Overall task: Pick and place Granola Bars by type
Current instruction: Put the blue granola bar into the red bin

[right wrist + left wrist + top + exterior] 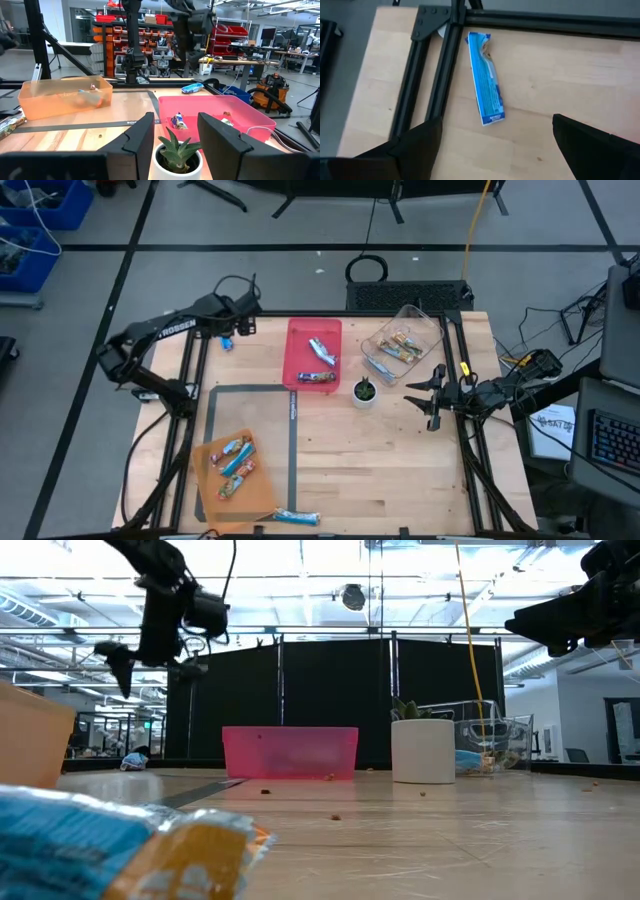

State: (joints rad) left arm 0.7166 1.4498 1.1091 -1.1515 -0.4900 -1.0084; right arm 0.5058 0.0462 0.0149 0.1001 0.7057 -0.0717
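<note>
My left gripper point(243, 323) hangs with its fingers wide apart and empty above a blue bar point(486, 77) lying on the counter point(380, 470) at the far left corner, beside the black frame rail point(427, 75). I judge this the reach step; next I must drop straight down and close across the wrapper. My right gripper point(433, 393) waits, partly parted and empty, near the plant point(364, 391). Other bars sit in the pink tray point(300, 345), clear bin point(425, 325) and orange tray point(262, 498). Workshop shelving stands behind.

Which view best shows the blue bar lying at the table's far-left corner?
The left wrist view: the blue bar lies whole near its middle, beside the black frame rail. High and right wrist views show the bar small; low view, a distant blur.
</note>
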